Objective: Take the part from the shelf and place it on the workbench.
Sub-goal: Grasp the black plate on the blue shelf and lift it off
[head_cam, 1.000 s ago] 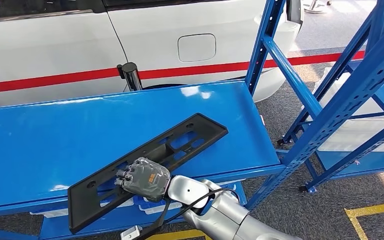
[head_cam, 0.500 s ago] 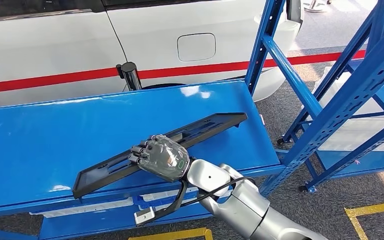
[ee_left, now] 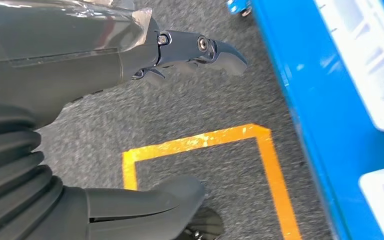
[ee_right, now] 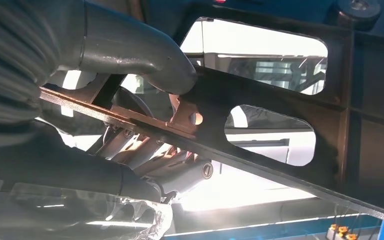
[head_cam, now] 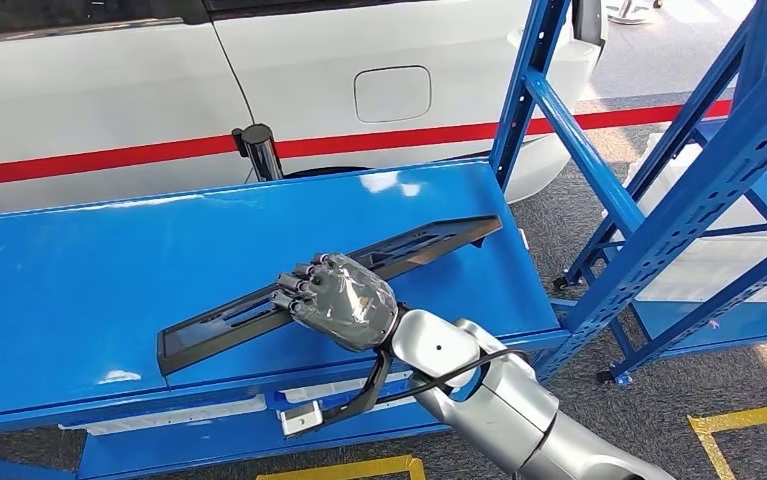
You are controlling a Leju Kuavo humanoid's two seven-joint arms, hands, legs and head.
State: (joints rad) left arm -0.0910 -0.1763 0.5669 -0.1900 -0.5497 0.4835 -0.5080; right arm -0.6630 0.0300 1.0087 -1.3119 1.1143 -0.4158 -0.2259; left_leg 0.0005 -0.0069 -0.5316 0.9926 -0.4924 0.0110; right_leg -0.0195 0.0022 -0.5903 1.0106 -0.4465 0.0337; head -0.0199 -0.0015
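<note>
The part is a long black plastic frame (head_cam: 411, 245) with cut-outs, held slanting just above the blue workbench top (head_cam: 109, 270). My right hand (head_cam: 339, 300) grips it near its middle, fingers curled over the far edge. In the right wrist view the grey thumb (ee_right: 144, 55) presses the underside of the frame (ee_right: 280, 115) and the dark fingers (ee_right: 179, 175) wrap the other side. My left hand (ee_left: 129, 100) hangs open over the grey floor, its dark fingers (ee_left: 215, 50) holding nothing.
A white car (head_cam: 159, 90) stands right behind the bench. Blue shelf uprights (head_cam: 679, 220) rise at the right. White bins (head_cam: 209, 412) sit under the bench top. Yellow floor tape (ee_left: 200, 145) marks the carpet near the bench's blue edge (ee_left: 320, 125).
My right hand has carried the frame up and forward over the bench top, and the frame has turned from lying flat-faced to nearly edge-on.
</note>
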